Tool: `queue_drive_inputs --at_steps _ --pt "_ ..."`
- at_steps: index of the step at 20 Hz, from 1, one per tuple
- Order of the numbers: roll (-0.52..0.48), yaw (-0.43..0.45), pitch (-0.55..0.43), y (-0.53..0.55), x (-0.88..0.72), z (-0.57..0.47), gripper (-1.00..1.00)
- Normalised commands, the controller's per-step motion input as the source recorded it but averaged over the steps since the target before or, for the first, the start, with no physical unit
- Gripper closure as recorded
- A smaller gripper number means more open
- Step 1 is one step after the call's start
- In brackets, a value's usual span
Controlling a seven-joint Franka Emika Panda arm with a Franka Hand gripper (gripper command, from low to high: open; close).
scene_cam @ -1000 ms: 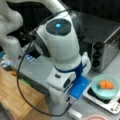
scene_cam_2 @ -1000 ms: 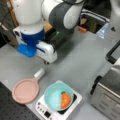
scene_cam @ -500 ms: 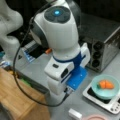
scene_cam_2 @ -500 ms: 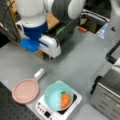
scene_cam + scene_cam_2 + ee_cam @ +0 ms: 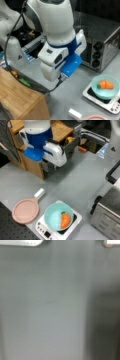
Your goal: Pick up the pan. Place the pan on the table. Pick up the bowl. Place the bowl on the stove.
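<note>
Grey table (image 5: 75,182), teal bowl (image 5: 58,216) on stove (image 5: 75,218)

The gripper's fingertips cannot be made out in any view: the arm's white and blue wrist housing (image 5: 60,50) hides them in both front views. Far from it, the pan (image 5: 95,117) is cut off by a front view's bottom edge. The wrist view shows blurred grey table (image 5: 50,305), white shapes at the top corners and a dark area at right.
</note>
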Motion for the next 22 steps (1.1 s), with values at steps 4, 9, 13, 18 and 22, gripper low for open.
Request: queue_drive_inputs --at_steps 4,9,13,18,22 --pt "-0.160 -0.045 -0.023 0.18 -0.28 -0.07 -1.00" --pt "-0.190 0.014 -0.016 0.18 -0.34 -0.08 -1.00" --pt "-0.126 0.022 -0.062 0.17 -0.40 -0.05 -1.00" --pt "-0.104 0.007 -0.066 0.15 -0.46 -0.05 -1.00" --pt "-0.121 0.008 -0.036 0.09 -0.39 -0.05 -1.00"
